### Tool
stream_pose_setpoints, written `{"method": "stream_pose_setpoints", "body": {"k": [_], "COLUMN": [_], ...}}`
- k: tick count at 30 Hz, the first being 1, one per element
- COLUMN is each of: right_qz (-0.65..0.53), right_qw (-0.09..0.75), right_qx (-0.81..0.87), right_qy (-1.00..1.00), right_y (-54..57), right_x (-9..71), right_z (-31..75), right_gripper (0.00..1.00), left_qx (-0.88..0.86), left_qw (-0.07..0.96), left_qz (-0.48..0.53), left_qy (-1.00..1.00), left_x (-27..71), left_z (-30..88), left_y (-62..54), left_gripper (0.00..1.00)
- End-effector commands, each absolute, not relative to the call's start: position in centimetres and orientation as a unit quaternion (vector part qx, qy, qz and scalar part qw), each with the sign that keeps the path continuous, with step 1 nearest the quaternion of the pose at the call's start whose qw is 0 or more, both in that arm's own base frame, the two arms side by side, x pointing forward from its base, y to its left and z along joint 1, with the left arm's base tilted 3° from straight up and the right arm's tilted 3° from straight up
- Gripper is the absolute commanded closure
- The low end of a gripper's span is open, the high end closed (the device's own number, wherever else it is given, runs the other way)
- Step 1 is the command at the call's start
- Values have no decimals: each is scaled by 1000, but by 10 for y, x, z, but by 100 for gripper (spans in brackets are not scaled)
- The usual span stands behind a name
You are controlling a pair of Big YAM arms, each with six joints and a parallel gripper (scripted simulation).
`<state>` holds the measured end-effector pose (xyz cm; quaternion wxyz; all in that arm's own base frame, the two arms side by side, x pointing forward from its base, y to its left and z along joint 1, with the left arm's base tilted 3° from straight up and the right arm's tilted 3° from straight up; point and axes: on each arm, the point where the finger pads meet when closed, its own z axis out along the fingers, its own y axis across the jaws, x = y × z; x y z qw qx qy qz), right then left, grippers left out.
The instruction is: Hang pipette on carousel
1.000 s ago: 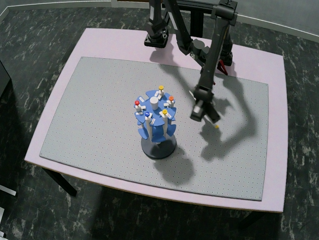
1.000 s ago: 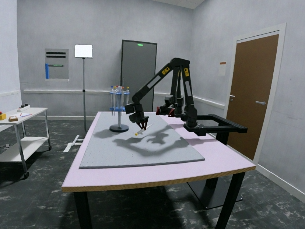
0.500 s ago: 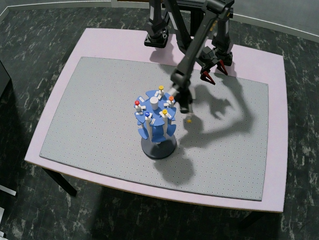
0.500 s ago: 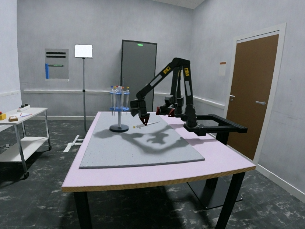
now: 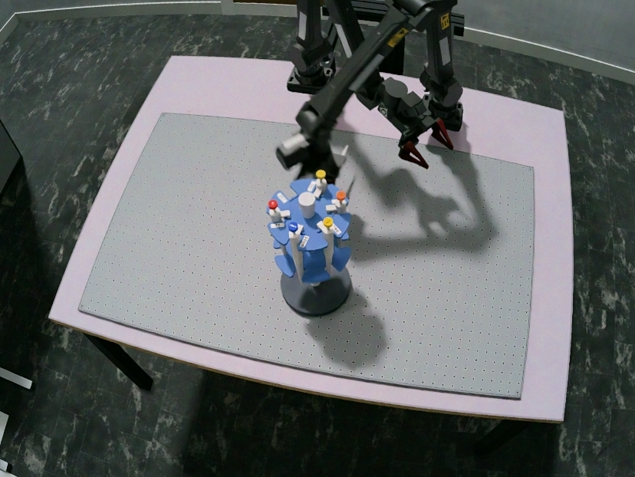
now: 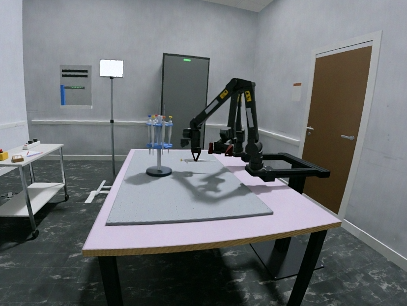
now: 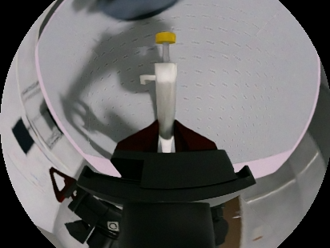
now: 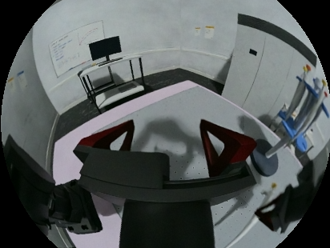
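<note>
Here, yellow-topped pipette [image 6: 189,160] [image 7: 166,94] between the left gripper's [image 6: 196,159] [image 7: 167,130] clamped fingers, push button and finger hook beyond them.

the pipette [image 6: 188,160] [image 7: 165,92] [image 8: 247,230], slanted a second ago, is now nearly level in the left claw [image 6: 196,159] [image 7: 166,123] [image 8: 257,214].
</note>
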<state>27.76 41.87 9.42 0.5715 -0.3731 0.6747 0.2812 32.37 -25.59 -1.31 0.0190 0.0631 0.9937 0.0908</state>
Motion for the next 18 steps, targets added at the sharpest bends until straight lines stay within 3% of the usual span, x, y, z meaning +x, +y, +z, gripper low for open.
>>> {"method": "stream_pose_setpoints", "body": {"k": [1, 18], "right_qz": [289, 289], "right_qw": [580, 580], "right_qx": [-379, -379], "right_qy": [661, 661], "right_y": [427, 427], "right_x": [272, 272], "right_z": [110, 110], "right_gripper": [0, 0], "left_qx": [193, 242], "left_qw": [108, 314], "left_qz": [61, 94], "left_qy": [973, 913], "left_x": [353, 429], "left_z": [22, 41], "left_y": [-335, -385], "left_gripper": [85, 85]}}
